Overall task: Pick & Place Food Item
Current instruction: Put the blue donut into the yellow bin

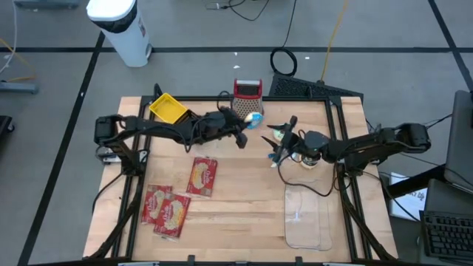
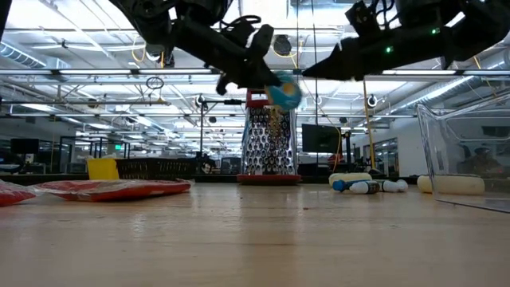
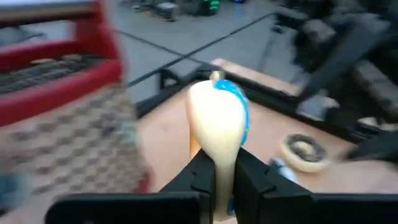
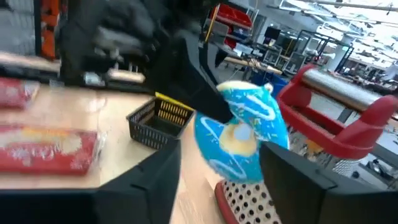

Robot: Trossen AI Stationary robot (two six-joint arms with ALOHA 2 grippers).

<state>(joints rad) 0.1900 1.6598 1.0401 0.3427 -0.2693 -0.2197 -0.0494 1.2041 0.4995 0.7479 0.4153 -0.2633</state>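
A toy donut [image 4: 242, 134] with blue icing on one face and a cream back [image 3: 214, 121] hangs high above the table's far middle [image 1: 253, 117], in front of the red grater [image 2: 268, 143]. My left gripper [image 3: 224, 180] reaches in from the table's left and is shut on it. My right gripper [image 4: 227, 180] comes from the table's right and is open. Its fingers [image 1: 291, 123] stand a short way to the right of the donut and clear of it. My left gripper pinches the donut's left rim [image 3: 219, 163] between its two fingers, one on the cream back and one on the iced face. The fingers come nearly level from the table's left. The donut stands on edge beyond the fingertips, lifted clear of the table.
The red grater [image 1: 247, 90] stands just behind the donut, and a yellow basket [image 1: 168, 108] sits at the far left. Red food packets [image 1: 202, 176] lie at the near left. A clear container [image 1: 307, 218] is at the near right. Small toy foods [image 2: 366, 185] lie below my right gripper.
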